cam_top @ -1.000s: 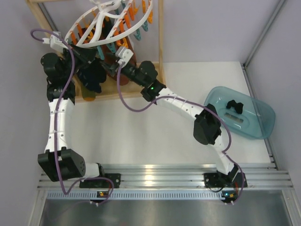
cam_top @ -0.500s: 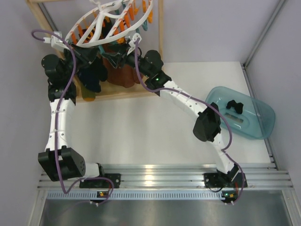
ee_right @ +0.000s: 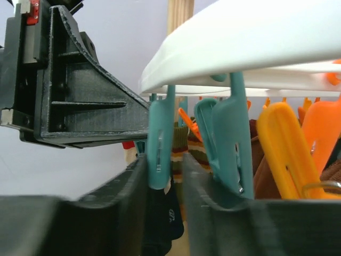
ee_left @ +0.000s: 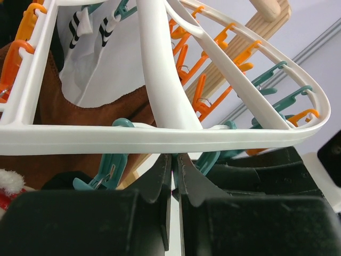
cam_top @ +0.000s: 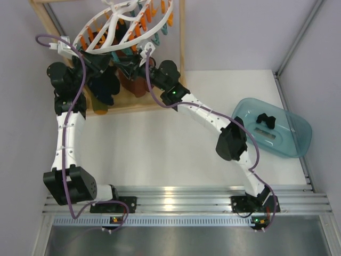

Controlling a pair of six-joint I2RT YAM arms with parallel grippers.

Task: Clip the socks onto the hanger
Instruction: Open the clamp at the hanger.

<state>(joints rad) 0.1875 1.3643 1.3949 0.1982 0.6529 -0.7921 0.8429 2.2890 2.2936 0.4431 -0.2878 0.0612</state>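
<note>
The round white hanger (cam_top: 128, 26) hangs at the back left, ringed with orange and teal clips. My left gripper (cam_top: 112, 68) reaches up under its rim (ee_left: 160, 138). Its fingertips (ee_left: 176, 158) are pressed together just below the rim, with a sliver of teal clip between them. My right gripper (ee_right: 165, 160) stands partly open, one finger on each side of a teal clip (ee_right: 160, 128). A black sock (ee_right: 162, 218) hangs farther back, behind that clip and the fingers. The left gripper (ee_right: 90, 101) meets the same clip's top. Another black sock (cam_top: 265, 119) lies in the bin.
A wooden frame (cam_top: 182, 48) surrounds the hanger. Rust-brown cloth (cam_top: 136, 85) and a striped sock (ee_right: 181, 144) hang under it. A teal plastic bin (cam_top: 298, 133) sits at the right on the white table. Grey walls close in the sides.
My right gripper has barely moved, still up at the hanger's rim. The left arm has barely moved.
</note>
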